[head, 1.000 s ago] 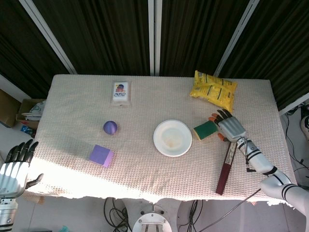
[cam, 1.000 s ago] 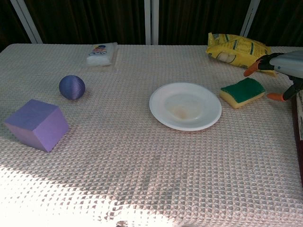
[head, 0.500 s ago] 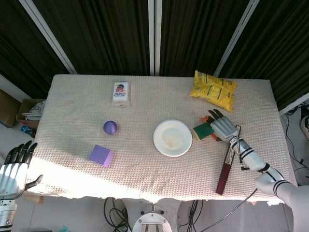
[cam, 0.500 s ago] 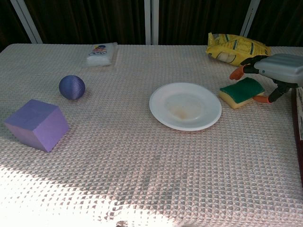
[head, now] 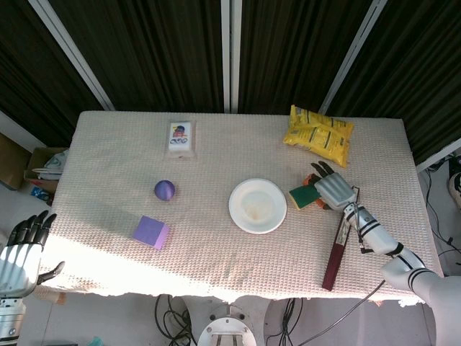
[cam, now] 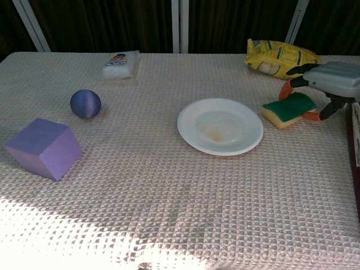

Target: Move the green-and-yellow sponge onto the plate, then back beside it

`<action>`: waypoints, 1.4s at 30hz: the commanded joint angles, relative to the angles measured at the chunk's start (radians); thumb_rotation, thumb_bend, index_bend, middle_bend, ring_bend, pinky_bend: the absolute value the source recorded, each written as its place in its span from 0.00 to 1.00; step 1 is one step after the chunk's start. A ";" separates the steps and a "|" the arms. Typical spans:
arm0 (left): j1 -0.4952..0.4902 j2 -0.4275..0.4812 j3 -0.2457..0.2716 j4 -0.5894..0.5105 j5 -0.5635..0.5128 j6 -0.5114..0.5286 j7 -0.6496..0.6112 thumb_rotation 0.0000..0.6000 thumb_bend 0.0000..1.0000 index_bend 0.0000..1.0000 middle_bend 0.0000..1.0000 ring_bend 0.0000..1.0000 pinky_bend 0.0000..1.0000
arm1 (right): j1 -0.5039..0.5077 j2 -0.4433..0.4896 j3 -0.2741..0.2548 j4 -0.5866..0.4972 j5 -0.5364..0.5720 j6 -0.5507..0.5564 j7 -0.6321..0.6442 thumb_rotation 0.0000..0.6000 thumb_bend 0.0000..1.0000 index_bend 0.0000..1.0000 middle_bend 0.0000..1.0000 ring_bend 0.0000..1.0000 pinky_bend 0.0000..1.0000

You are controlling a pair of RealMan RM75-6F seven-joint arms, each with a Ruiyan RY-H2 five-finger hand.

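Head view first: the right robot hand (head: 334, 190) sits over the right end of the green-and-yellow sponge (head: 302, 196), fingers spread and reaching over the top. The sponge lies flat on the table (head: 216, 245), poking out from under the robot hand on its plate-ward side, with its long axis running roughly from the robot hand toward the plate (head: 257, 205), slightly angled. The plate is just past the sponge's free end, so the carry should be short. The left robot hand (head: 21, 249) is way off at the opposite table edge, fingers spread and holding nothing, so the right one is clearly the nearer.

Chest view: the right robot hand (cam: 329, 81) hangs above the sponge's (cam: 288, 108) far end, orange-tipped fingertips (cam: 284, 90) curling down on either side of it. I honestly can't tell if they're squeezing it yet or only bracketing it. The sponge is resting green side up, beside the plate (cam: 194, 132) but not touching it.
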 commanded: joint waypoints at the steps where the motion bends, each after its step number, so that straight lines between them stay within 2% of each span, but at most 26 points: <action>1: 0.001 0.000 0.000 0.001 -0.001 -0.001 -0.001 1.00 0.16 0.07 0.03 0.05 0.10 | -0.005 0.005 0.002 0.000 -0.001 0.027 -0.007 1.00 0.30 0.37 0.31 0.00 0.00; 10: -0.003 0.000 0.001 0.002 -0.009 -0.013 -0.002 1.00 0.16 0.07 0.03 0.05 0.10 | -0.018 0.092 0.004 -0.096 -0.036 0.150 -0.115 1.00 0.35 0.42 0.34 0.03 0.00; 16: -0.019 -0.002 -0.010 0.002 -0.010 -0.028 -0.003 1.00 0.16 0.07 0.03 0.05 0.10 | 0.023 0.107 0.006 -0.199 -0.062 0.121 -0.266 1.00 0.36 0.42 0.34 0.03 0.00; 23: -0.024 -0.005 -0.013 0.030 -0.007 -0.031 -0.034 1.00 0.16 0.07 0.03 0.05 0.10 | 0.090 0.066 0.040 -0.287 -0.046 0.031 -0.441 1.00 0.38 0.43 0.35 0.04 0.00; 29: -0.018 -0.018 -0.010 0.067 -0.017 -0.031 -0.075 1.00 0.16 0.07 0.03 0.05 0.10 | 0.123 0.017 0.067 -0.315 -0.024 -0.012 -0.584 1.00 0.38 0.44 0.35 0.05 0.00; 37: -0.012 -0.030 -0.010 0.109 -0.021 -0.025 -0.120 1.00 0.16 0.07 0.03 0.05 0.10 | 0.136 -0.060 0.078 -0.305 -0.027 0.012 -0.690 1.00 0.38 0.45 0.35 0.05 0.00; 42: -0.010 -0.036 -0.007 0.126 -0.021 -0.028 -0.135 1.00 0.16 0.07 0.03 0.05 0.10 | 0.139 -0.111 0.069 -0.258 -0.047 0.038 -0.744 1.00 0.38 0.45 0.35 0.06 0.00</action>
